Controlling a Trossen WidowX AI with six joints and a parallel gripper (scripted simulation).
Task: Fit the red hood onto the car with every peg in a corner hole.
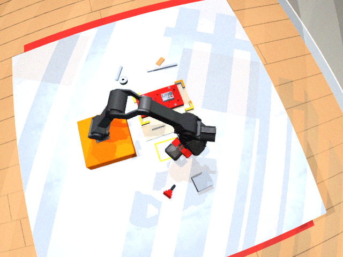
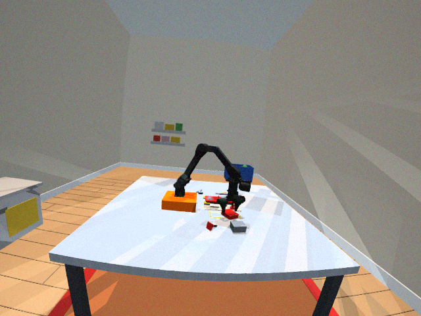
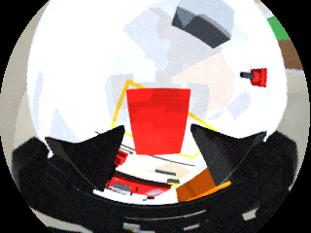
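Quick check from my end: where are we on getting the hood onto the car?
Early. Already done: the engine block sits on the chassis in its jig. In hand: the open, empty hand is poised directly over the red hood, a finger on each side, and the hood lies on the table by the yellow outline. Left: close on the hood, lift it, carry it to the chassis, seat it on the pegs and withdraw.
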